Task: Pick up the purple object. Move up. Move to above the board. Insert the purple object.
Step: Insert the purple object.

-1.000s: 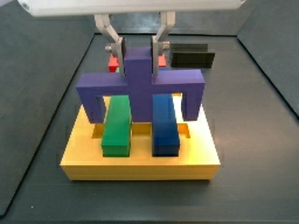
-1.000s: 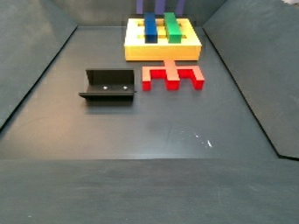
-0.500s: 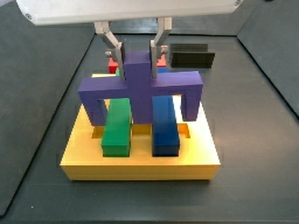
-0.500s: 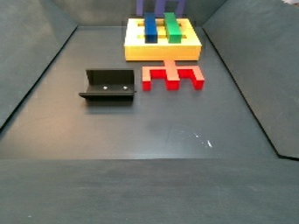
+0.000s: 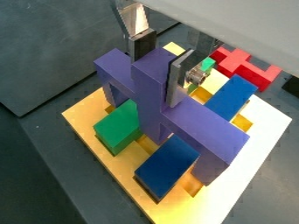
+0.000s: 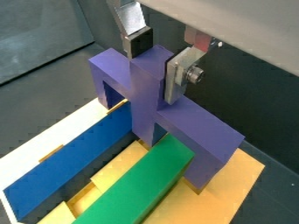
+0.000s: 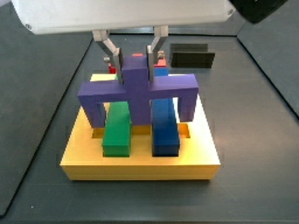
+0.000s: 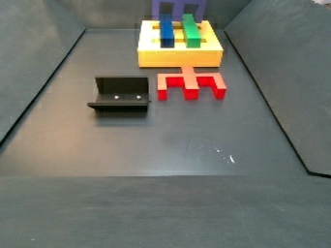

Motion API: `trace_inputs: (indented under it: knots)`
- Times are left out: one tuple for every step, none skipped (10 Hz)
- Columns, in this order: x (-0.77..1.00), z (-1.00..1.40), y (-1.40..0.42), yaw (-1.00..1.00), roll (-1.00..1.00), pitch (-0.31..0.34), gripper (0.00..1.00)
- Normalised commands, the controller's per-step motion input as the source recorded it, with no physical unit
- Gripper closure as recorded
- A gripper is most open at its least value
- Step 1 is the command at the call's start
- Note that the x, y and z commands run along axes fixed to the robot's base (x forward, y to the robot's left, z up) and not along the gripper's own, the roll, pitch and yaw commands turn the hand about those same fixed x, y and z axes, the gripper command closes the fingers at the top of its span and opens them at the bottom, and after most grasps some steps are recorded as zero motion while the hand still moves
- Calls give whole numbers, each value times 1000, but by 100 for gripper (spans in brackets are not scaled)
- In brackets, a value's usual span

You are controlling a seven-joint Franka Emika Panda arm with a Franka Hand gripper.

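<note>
The purple object (image 7: 138, 87) is held upright just above the yellow board (image 7: 140, 162), its three legs pointing down and its crossbar over the green bar (image 7: 117, 127) and blue bar (image 7: 165, 127). My gripper (image 7: 135, 61) is closed, with its fingers gripping the top of the central stub. Both wrist views show the purple object (image 5: 152, 87) (image 6: 140, 87) with the gripper (image 5: 162, 66) (image 6: 158, 61) straddling the stub's top. In a side view the purple legs (image 8: 175, 10) and the board (image 8: 181, 55) show.
A red notched piece (image 8: 192, 85) lies on the floor just in front of the board. The dark fixture (image 8: 119, 94) stands to its left and shows behind the board in a side view (image 7: 193, 57). Grey walls ring the floor.
The gripper has moved down a little, still at the central stub's top. The purple object has moved down with it.
</note>
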Motion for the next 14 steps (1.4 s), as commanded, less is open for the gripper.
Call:
trace_inputs:
  knots:
    - [-40,-151,-114,0,39,-44,100]
    - [0,-189,-120,0,27,-33,100]
    - [0,-260,0,3,27,-34,100]
    - [0,-303,0,0,0,-26,100]
    - [0,-229,0,0,0,0,100]
    - [20,-129,46,0,0,0,100]
    - [114,-51,0,0,0,26,100]
    - [134,-17,0,0,0,41,100]
    - [109,0,0,0,0,39,100]
    - [111,-6,-57,0,10,40,100]
    - [117,-49,-74,0,21,33,100]
    - [69,-123,-106,0,51,9,100]
    - [37,-149,-57,0,74,4,100]
    - [26,-160,-34,0,71,3,100]
